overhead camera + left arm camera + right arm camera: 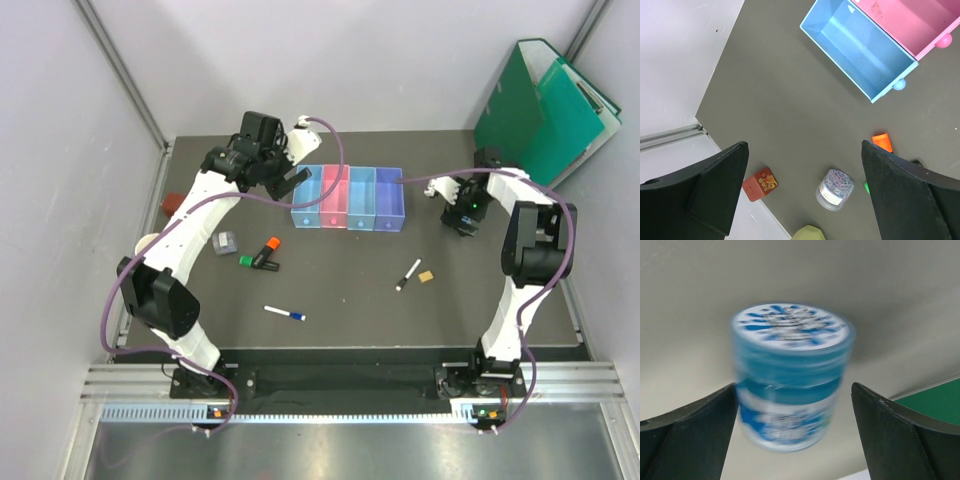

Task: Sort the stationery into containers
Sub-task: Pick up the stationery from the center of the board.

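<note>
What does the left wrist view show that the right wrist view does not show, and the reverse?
Only the left wrist view: the light blue bin and pink bin, a red cube, a clear jar of paper clips and the end of an orange highlighter, all on the dark table.
Only the right wrist view: a blurred blue round container between the fingers, and a corner of a green folder.
Both: the camera's own dark fingers spread wide, on the left gripper and the right gripper.
</note>
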Robot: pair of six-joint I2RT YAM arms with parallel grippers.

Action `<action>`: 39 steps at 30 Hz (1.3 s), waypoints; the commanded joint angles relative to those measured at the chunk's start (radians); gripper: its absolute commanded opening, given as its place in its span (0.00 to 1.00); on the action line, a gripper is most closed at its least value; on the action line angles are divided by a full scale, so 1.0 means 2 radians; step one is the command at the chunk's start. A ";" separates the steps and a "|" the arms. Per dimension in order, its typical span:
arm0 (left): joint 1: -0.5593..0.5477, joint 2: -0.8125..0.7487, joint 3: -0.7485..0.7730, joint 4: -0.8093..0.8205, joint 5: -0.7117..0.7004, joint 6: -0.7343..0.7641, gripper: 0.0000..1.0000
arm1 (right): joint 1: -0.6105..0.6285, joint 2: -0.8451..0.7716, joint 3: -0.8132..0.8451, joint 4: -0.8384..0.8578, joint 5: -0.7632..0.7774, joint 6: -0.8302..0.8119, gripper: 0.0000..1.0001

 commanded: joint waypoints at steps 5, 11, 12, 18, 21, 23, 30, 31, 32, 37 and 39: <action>0.000 -0.019 0.018 0.001 -0.003 -0.004 0.99 | 0.005 0.004 -0.013 0.053 -0.014 0.035 0.65; 0.000 -0.026 0.016 0.000 0.004 -0.007 0.99 | 0.007 -0.038 -0.051 0.083 -0.015 0.052 0.12; 0.001 -0.026 0.016 0.000 0.011 -0.012 0.99 | 0.008 -0.062 -0.069 0.102 -0.016 0.057 0.07; 0.000 -0.026 0.013 -0.009 0.076 -0.045 0.99 | 0.008 -0.195 -0.149 0.188 -0.024 0.097 0.00; 0.000 -0.023 0.013 -0.009 0.139 -0.062 0.99 | 0.017 -0.280 -0.191 0.228 -0.004 0.135 0.00; -0.001 -0.017 0.018 -0.007 0.197 -0.079 0.99 | 0.025 -0.343 -0.209 0.267 0.012 0.160 0.00; -0.002 0.039 0.090 0.010 0.387 -0.164 0.99 | 0.125 -0.517 -0.290 0.307 0.083 0.104 0.00; -0.003 0.048 0.101 0.015 0.404 -0.177 0.99 | 0.135 -0.523 -0.287 0.308 0.096 0.105 0.00; -0.004 0.064 0.111 0.023 0.421 -0.205 0.99 | 0.147 -0.526 -0.284 0.314 0.112 0.111 0.00; -0.011 0.095 0.157 0.082 0.481 -0.268 0.99 | 0.217 -0.519 -0.262 0.327 0.198 0.127 0.00; -0.021 0.106 0.173 0.089 0.491 -0.277 0.99 | 0.250 -0.517 -0.258 0.329 0.224 0.129 0.00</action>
